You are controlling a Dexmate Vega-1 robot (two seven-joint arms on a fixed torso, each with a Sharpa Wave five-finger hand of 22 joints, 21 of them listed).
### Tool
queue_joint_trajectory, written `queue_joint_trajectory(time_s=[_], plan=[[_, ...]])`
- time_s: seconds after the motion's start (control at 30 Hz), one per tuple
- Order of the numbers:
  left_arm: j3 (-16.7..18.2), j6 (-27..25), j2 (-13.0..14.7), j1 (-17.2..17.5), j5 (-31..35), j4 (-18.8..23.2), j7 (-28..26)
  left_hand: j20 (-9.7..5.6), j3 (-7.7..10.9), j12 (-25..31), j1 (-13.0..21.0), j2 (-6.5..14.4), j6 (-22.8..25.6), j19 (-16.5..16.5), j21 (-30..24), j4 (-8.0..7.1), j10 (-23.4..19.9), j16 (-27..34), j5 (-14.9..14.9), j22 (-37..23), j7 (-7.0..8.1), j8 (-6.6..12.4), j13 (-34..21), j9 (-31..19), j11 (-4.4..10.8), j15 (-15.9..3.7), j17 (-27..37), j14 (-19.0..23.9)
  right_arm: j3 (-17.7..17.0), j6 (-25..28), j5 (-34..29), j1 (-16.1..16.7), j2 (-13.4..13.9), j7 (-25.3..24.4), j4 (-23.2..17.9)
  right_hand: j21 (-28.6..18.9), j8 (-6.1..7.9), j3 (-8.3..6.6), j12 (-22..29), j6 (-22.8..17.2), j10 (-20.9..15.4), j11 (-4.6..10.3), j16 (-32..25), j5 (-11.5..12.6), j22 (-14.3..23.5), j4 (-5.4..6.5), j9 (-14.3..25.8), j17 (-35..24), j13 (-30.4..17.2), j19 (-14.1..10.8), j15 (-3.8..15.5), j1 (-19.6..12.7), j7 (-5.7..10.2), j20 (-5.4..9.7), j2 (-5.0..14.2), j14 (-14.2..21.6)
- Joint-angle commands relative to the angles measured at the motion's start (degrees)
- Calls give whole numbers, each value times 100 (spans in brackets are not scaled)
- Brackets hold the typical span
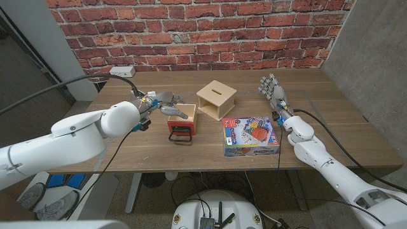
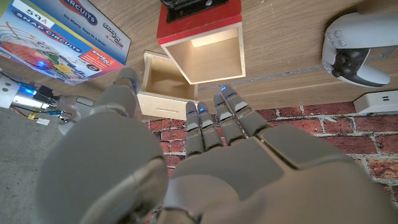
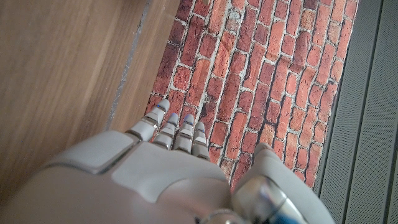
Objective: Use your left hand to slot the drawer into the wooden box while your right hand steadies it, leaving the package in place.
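Nearby, package flanks drawer; left hand and right hand empty, fingers spread.

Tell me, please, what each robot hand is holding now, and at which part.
Nothing is held. The left robot hand hovers open by the drawer, not gripping it. The right robot hand is open above the table, away from the wooden box.
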State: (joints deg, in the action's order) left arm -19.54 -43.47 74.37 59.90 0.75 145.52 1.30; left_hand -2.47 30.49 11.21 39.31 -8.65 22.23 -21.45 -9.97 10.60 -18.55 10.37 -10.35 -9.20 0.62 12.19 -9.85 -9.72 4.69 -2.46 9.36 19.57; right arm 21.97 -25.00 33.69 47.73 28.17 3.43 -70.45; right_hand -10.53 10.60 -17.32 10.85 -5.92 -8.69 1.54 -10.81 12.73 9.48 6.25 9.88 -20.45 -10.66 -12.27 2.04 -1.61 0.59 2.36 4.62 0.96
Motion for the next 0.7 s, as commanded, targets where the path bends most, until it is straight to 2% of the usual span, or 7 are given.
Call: queue_joint_trajectory(time_s=[0.03, 0.13, 0.3, 0.33, 0.43, 0.5, 0.7], plan=[[-752, -407, 96, -747, 609, 128, 575, -838, -51, -8, 109, -25, 70, 134, 31, 0, -101, -19, 37, -18, -17, 22, -18, -34, -5, -311, 3, 64, 3, 16, -11, -17, -2, -11, 9, -16, 24, -60, 27, -58, -34, 6, -35, 36, 8, 6, 16, -4, -11, -17, 216, -37, 0, 108, 154, 38], [-873, -392, 39, -886, 689, 66, 760, -842, -84, -11, 233, -38, 128, 221, 17, -8, -173, -41, 40, -17, -139, 28, -17, -37, -176, -202, 2, 15, 5, 28, -19, -18, -12, -40, 7, -17, 28, -63, 23, -71, -28, 18, -37, 35, 8, 8, 16, 10, -11, -19, 195, -37, 2, 96, 154, 43], [-1129, -342, -79, -1145, 880, -64, 1121, -791, -125, 6, 367, -25, 291, 154, -38, -26, -322, -15, 38, -16, -242, 59, -16, -41, -262, -142, 1, 87, 14, 78, -25, -19, -9, -68, -9, -17, 27, -66, 25, -75, -36, 16, -36, 34, 8, 10, 16, 25, -10, -18, 195, -35, 1, 87, 154, 39], [-1363, -388, -131, -1335, 1140, -80, 1352, -800, -130, 9, 377, -24, 310, 135, -46, -28, -340, -13, 38, -16, -247, 62, -16, -41, -270, -142, 1, 95, 20, 93, -37, -22, -9, -85, -15, -17, 27, -67, 27, -76, -41, 23, -36, 34, 8, 11, 16, 29, -10, -18, 192, -35, 1, 89, 154, 40], [-1380, -297, -168, -1326, 1224, -125, 1374, -827, -141, 0, 406, -24, 334, 111, -53, -29, -347, -18, 38, -17, -242, 62, -15, -42, -271, -143, 1, 94, 24, 104, -39, -31, -20, -98, -10, -17, 28, -69, 25, -83, -40, 21, -38, 34, 8, 12, 16, 39, -10, -17, 198, -35, 1, 88, 154, 42], [-1656, -303, -247, -1565, 1597, -160, 1709, -863, -152, -5, 444, -30, 397, 100, -55, -24, -362, -19, 38, -17, -237, 77, -15, -42, -265, -147, 1, 102, 39, 126, -49, -42, -38, -118, -11, -17, 28, -71, 25, -85, -41, 22, -39, 34, 8, 13, 16, 44, -10, -19, 193, -35, 4, 90, 154, 45], [-1850, -199, -422, -1775, 2012, -265, 2155, -905, -194, -5, 649, -96, 483, -9, -76, 12, -472, 2, 30, -15, -205, 80, -13, -42, -189, -242, 0, 227, 50, 152, -50, -40, -64, -156, -12, -17, 27, -75, 24, -91, -42, 23, -39, 32, 9, 16, 17, 65, -9, -17, 178, -34, 3, 65, 155, 43]])
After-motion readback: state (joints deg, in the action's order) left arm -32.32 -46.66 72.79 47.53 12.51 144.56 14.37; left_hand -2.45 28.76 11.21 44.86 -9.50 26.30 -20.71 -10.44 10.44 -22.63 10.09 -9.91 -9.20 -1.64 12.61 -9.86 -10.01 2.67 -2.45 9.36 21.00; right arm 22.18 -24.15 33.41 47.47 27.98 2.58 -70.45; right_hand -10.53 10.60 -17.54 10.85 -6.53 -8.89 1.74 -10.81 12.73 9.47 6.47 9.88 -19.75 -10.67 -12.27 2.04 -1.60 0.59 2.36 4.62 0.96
